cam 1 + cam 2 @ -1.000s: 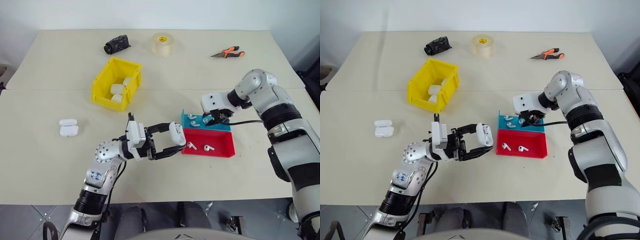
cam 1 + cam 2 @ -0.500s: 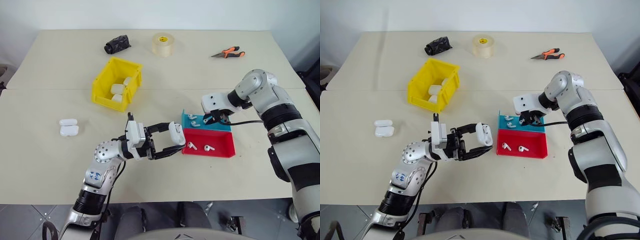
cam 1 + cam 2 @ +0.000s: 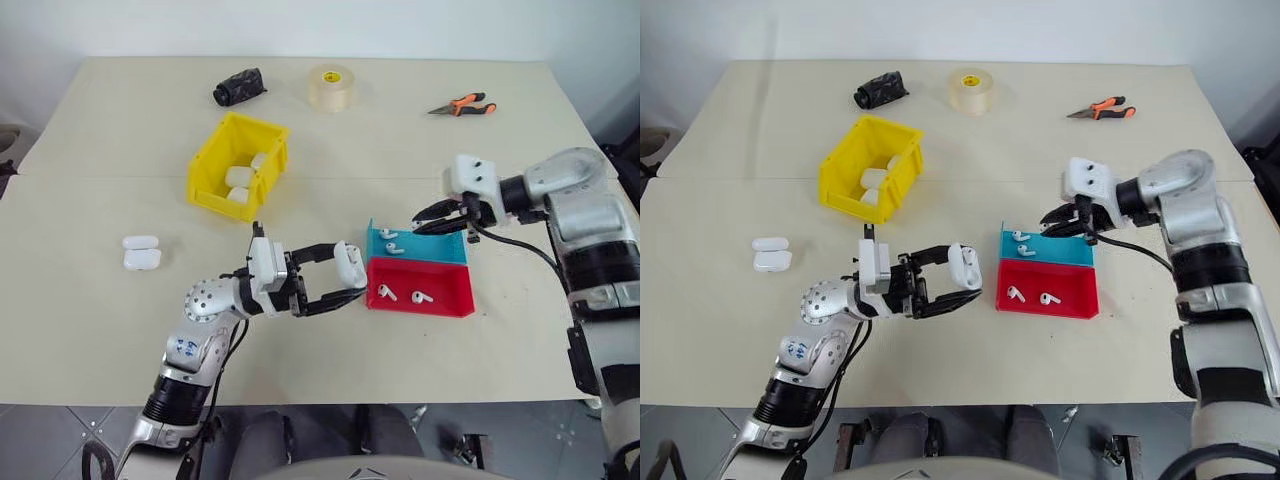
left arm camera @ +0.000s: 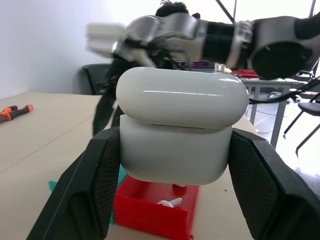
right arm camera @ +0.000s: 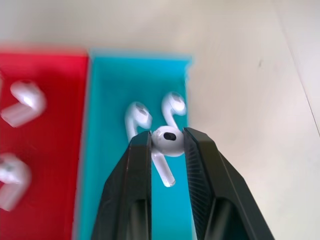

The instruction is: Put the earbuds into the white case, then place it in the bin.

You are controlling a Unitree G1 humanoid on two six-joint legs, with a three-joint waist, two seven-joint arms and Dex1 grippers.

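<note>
My left gripper [image 3: 342, 280] is shut on the white case [image 3: 351, 264], held just off the table to the left of the red tray [image 3: 447, 300]. The case [image 4: 180, 127] sits between both fingers [image 4: 95, 190], lid uppermost. To the right of the blue tray [image 3: 440, 251] and above it hangs my right gripper [image 3: 421, 225], shut on one earbud [image 5: 163, 171]. Two earbuds [image 3: 388, 236] lie in the blue tray and two more [image 3: 385, 292] in the red one. At the back left stands the yellow bin [image 3: 204, 170], with white cases inside.
Another white case [image 3: 140, 254] lies on the table at the left. A tape roll [image 3: 330, 87], a black bundle [image 3: 238, 86] and orange-handled pliers [image 3: 462, 104] lie along the far edge. A seam crosses the tabletop behind the bin.
My right gripper has lifted out of the blue tray with an earbud, drawn back to the right and turned. The left gripper and the case have kept still.
</note>
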